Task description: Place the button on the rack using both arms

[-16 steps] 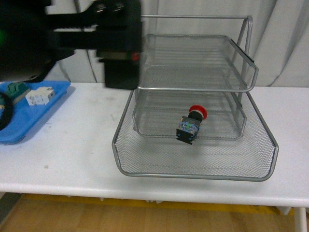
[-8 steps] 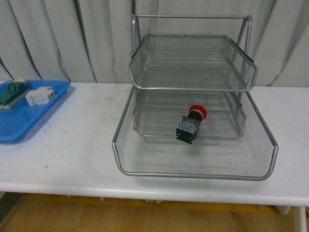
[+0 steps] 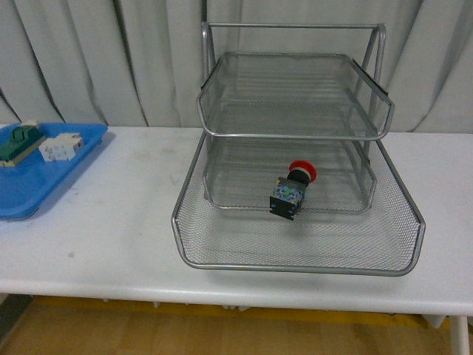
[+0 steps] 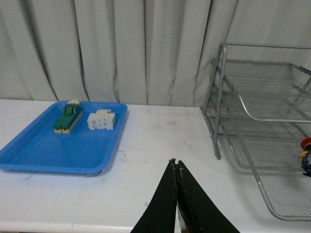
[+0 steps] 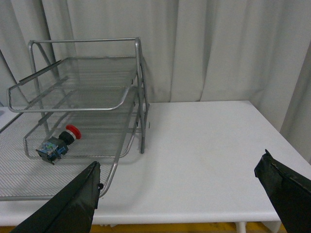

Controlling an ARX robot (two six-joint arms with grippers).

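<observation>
The button [image 3: 293, 188] lies tipped on its side low in the rack [image 3: 295, 268], under the top shelf. Its red cap points to the far right. It is hard to tell if it rests on the middle shelf or the bottom one. The rack stands on the white counter [image 3: 111, 222]. Far to the left is a blue tray [image 3: 29, 196] with a green block [image 3: 16, 142] and a white block [image 3: 60, 146]. The left pincer [image 4: 176, 167] is pressed together with nothing in it. The right pincer [image 5: 180, 162] is spread wide and holds nothing.
</observation>
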